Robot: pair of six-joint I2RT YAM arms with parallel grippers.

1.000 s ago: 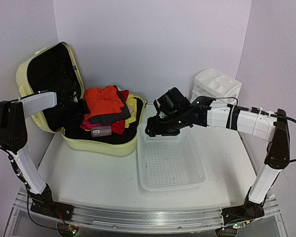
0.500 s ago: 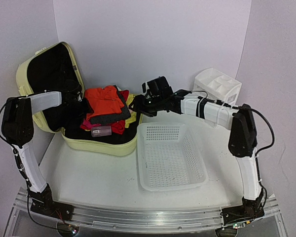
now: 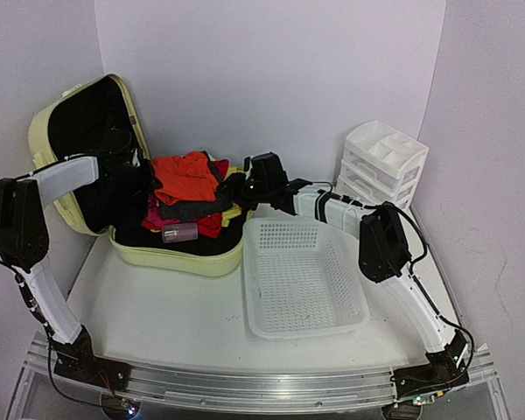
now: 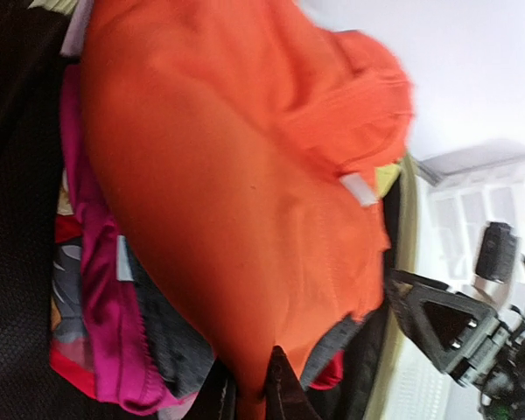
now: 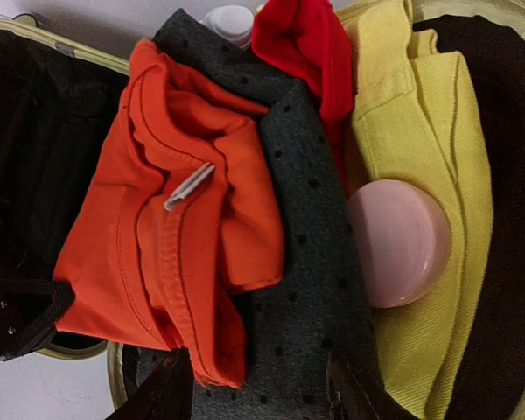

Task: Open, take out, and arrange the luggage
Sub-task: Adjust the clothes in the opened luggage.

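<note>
- pinching the orange top (image 4: 236, 219) with my left gripper (image 4: 254, 394), fingers together on the cloth.
- i'm holding my right gripper (image 5: 258, 389) with jaws apart over the grey cloth (image 5: 306, 262).
- luggage (image 3: 175, 258) is sitting open back-left, packed; unpacking is only starting.

Reaches the left arm (image 3: 68, 174) across the front of the raised lid of the luggage (image 3: 179, 260) with the left gripper (image 4: 249, 395) pinched nearly closed on orange cloth (image 4: 219, 175), and stretches the right arm (image 3: 332, 208) low over the luggage's right rim with the right gripper (image 5: 259, 385) spread apart.
</note>
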